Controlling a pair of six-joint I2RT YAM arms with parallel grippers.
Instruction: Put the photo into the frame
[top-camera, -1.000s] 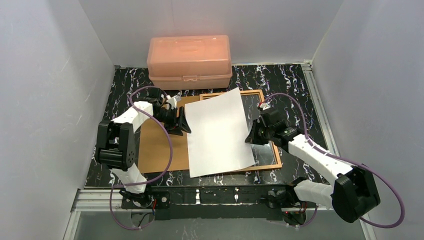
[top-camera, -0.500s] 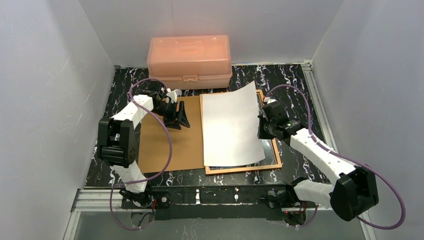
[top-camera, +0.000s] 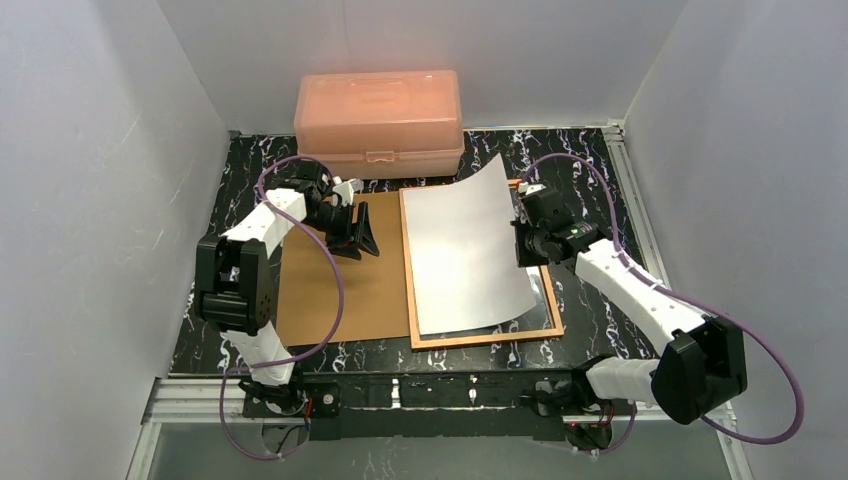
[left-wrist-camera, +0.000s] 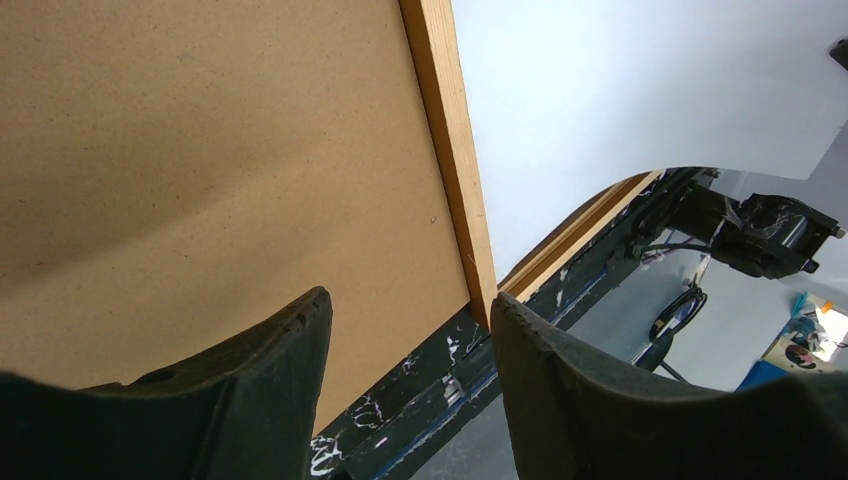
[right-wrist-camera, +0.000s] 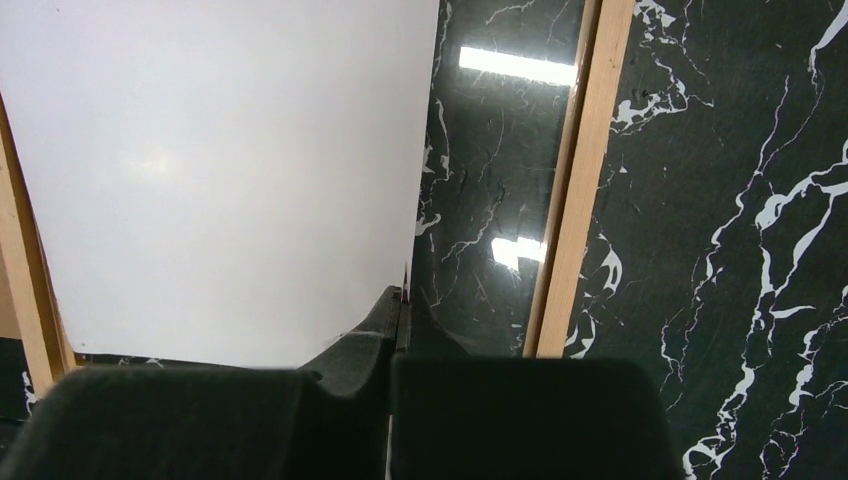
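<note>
Over the frame (top-camera: 480, 338), the photo (top-camera: 465, 255) is now squared, white back up, no longer skewed across the backing board (top-camera: 330, 290). Its right edge is held raised, clamped in the right fingers (right-wrist-camera: 360, 350); left fingers (left-wrist-camera: 270, 350) are parted, empty, beside the frame. Only lowering is judged left.

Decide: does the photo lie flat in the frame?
No: the photo curls up off the frame at its right edge, pinched by the right gripper.

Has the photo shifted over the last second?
Yes. The photo has swung rightward off the brown backing board; its left edge now runs along the frame's left rail, with the right gripper pinching its raised right edge.
</note>
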